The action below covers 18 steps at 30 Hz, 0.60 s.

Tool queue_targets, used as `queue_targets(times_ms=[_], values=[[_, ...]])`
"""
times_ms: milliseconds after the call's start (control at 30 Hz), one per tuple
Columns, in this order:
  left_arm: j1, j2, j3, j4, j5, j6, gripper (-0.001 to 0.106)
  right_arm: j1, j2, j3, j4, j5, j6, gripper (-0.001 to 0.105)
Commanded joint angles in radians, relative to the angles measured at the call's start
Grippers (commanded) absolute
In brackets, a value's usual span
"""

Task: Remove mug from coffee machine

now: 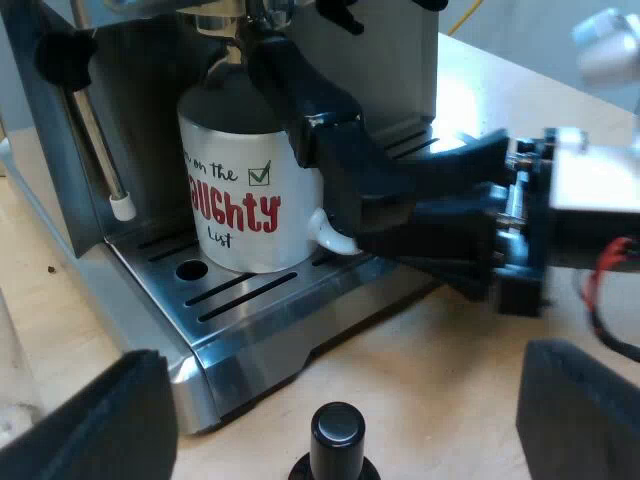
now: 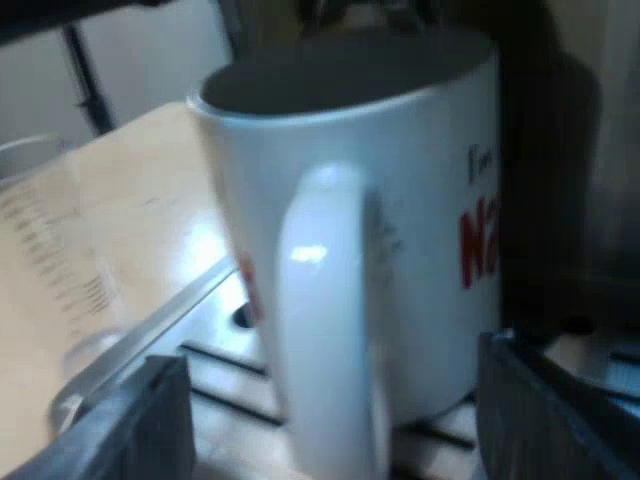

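1. In the left wrist view, my left gripper (image 1: 340, 385) is spread wide, its two black fingers well apart and holding nothing.
2. A tamper (image 1: 337, 438) with a black knob stands upright on the wooden table (image 1: 440, 370), low between those fingers and touching neither.
3. Just beyond the tamper is the front edge of the espresso machine (image 1: 400, 60), with its slotted metal drip tray (image 1: 240, 315).
4. The mug (image 1: 235, 190) stands upright on the drip tray under the machine's spout. It is white, with red and black lettering and a green tick box.
5. A steam wand (image 1: 95, 150) with a white tip hangs beside the mug, apart from it.
6. The other arm reaches in to the mug's handle side.
7. In the right wrist view, my right gripper (image 2: 335, 430) is parted, one finger on each side of the mug's handle (image 2: 325, 330). Gaps show on both sides, so it has not clamped.
8. Past the mug, a clear measuring glass (image 2: 60, 280) with printed marks stands on the table beside the tray.
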<state>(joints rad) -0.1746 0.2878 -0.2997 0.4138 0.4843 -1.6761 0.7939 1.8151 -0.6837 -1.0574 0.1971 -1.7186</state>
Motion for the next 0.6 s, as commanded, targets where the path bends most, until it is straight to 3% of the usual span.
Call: queue_targets(times_ms=[33,600], values=[[-0.005,-0.001,-0.001,-0.016,0.007,-0.010,0.072,0.000,0.018,-0.029,0.008,0.060,-0.012,0.062],[-0.005,-0.001,-0.001,-0.016,0.007,-0.010,0.072,-0.002,0.075,-0.116,0.068,0.073,-0.015,0.062]])
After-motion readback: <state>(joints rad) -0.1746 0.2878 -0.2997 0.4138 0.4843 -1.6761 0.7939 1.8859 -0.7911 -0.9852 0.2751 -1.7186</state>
